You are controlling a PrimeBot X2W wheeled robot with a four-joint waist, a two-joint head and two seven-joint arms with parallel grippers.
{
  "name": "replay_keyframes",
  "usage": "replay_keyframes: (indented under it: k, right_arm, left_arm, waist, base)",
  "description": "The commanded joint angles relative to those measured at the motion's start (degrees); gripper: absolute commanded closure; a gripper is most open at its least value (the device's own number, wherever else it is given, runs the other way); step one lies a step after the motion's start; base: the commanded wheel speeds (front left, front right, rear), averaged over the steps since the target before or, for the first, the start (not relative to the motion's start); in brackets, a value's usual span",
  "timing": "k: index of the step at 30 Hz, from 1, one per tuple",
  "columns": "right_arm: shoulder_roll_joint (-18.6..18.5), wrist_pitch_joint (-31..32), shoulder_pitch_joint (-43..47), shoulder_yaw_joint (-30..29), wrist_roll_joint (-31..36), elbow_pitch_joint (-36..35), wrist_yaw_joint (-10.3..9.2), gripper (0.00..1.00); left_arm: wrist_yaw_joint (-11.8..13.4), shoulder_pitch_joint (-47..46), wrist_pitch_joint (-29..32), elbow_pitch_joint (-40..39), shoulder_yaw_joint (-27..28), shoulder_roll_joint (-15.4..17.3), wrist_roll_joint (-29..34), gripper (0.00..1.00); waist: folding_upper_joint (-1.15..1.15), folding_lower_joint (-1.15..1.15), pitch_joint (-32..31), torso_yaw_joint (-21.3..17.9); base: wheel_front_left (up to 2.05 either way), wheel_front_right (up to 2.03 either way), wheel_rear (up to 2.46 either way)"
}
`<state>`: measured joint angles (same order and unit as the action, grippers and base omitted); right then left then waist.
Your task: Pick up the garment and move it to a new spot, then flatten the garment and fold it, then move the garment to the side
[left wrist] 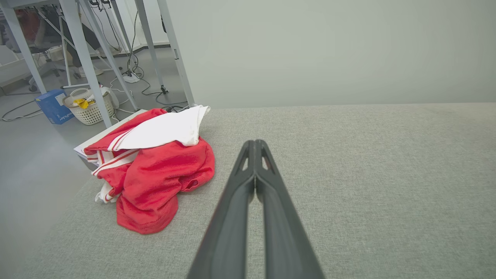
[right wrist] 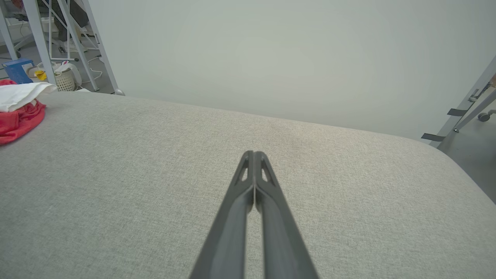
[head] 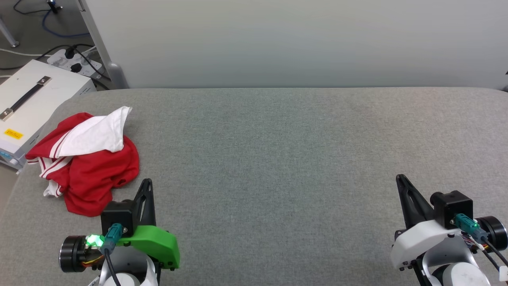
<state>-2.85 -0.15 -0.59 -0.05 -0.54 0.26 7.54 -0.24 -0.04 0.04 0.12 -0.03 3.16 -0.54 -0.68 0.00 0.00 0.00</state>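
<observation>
You're working on a grey fabric-covered surface [head: 278, 159] with rounded corners. The garment [head: 91, 174] lies crumpled on it, just ahead and to the left of your left fingers [left wrist: 232, 224], well apart from your right fingers [right wrist: 232, 232].

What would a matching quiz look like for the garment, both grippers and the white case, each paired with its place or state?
Things:
1. garment
2. left gripper
3. right gripper
4. white case

Place or state:
a. shut, far from the garment
b. off the table, beside its left end
c. crumpled heap at the table's left end
d. shut, close to the garment, not touching

Pairs: 1-c, 2-d, 3-a, 4-b
</observation>
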Motion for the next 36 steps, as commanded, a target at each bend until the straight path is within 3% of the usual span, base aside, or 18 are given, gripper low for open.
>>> replay_keyframes:
  k: [1, 20, 21, 22, 36]
  right_arm:
    - [-0.03, 0.15, 0.59, 0.05, 0.54, -0.26, -0.05, 1.0]
    - [-0.03, 0.15, 0.59, 0.05, 0.54, -0.26, -0.05, 1.0]
    - [-0.03, 0.15, 0.59, 0.05, 0.54, -0.26, -0.05, 0.0]
    - [0.0, -0.03, 0.0, -0.01, -0.04, 0.01, 0.0, 0.0]
    - [0.0, -1.28, -0.17, -0.62, -1.37, 0.4, 0.0, 0.0]
  left_arm:
    - [0.24, 0.04, -0.04, -0.12, 0.03, -0.28, 0.54, 1.0]
    - [0.24, 0.04, -0.04, -0.12, 0.03, -0.28, 0.54, 1.0]
    - [0.24, 0.04, -0.04, -0.12, 0.03, -0.28, 0.54, 0.0]
    - [0.0, 0.0, -0.01, 0.02, 0.0, 0.01, -0.04, 0.0]
    - [-0.29, 0.01, -1.28, 0.93, 0.2, -0.01, -1.35, 0.0]
  waist:
    - [0.68, 0.0, 0.0, 0.0]
    - [0.68, 0.0, 0.0, 0.0]
    - [0.68, 0.0, 0.0, 0.0]
    - [0.0, 0.0, 0.0, 0.0]
    - [0.06, 0.0, 0.06, -0.05]
  base:
    - [0.0, 0.0, 0.0]
    - [0.0, 0.0, 0.0]
    - [0.0, 0.0, 0.0]
    - [0.0, 0.0, 0.0]
    - [0.0, 0.0, 0.0]
